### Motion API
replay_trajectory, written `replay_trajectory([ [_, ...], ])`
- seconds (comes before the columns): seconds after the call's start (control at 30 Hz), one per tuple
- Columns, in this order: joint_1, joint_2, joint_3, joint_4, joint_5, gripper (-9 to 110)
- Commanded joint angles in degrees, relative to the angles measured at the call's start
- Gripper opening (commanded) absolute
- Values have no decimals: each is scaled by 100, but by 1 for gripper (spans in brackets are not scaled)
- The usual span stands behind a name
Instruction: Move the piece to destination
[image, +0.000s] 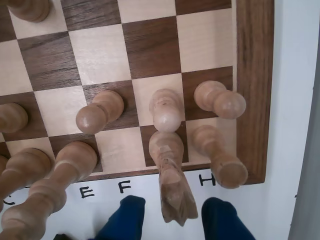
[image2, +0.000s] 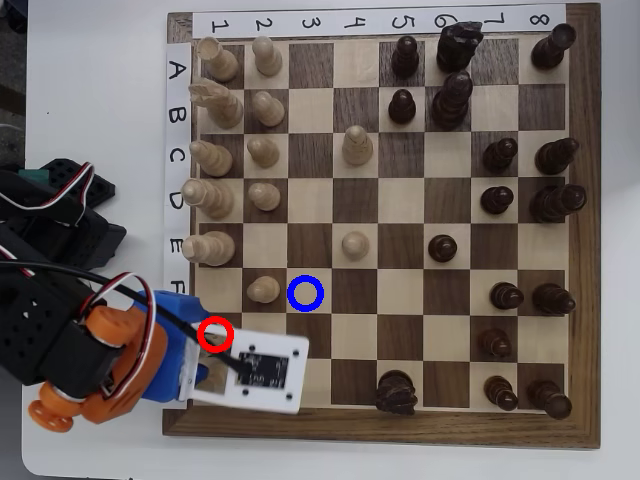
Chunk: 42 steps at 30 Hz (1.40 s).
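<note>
At six o'clock in the wrist view, between my blue gripper's (image: 172, 212) open, empty jaws: small cream carved wooden knight (image: 170, 175), upright on its board-edge square; I judge it light, rigid, smooth—grip the waist.

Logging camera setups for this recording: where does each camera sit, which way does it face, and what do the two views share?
Wrist view: rides on the arm, looking down at the board's lettered edge; the gripper shows as two blue fingertips at the bottom, either side of the piece.
Overhead view: fixed above, facing straight down on the whole chessboard; the orange and black arm enters from lower left and covers that corner.
Shared: the board's F to H rows and the cream pawn beside the destination, whose ring shows only overhead.
</note>
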Motion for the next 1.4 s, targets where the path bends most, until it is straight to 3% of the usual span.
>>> replay_trajectory([
  [0.0, 79, -35, -9, -246, -940, 20],
  [0.83, 343, -255, 202, -677, -1151, 23],
  [1.37, 114, -255, 237, -264, -642, 23],
])
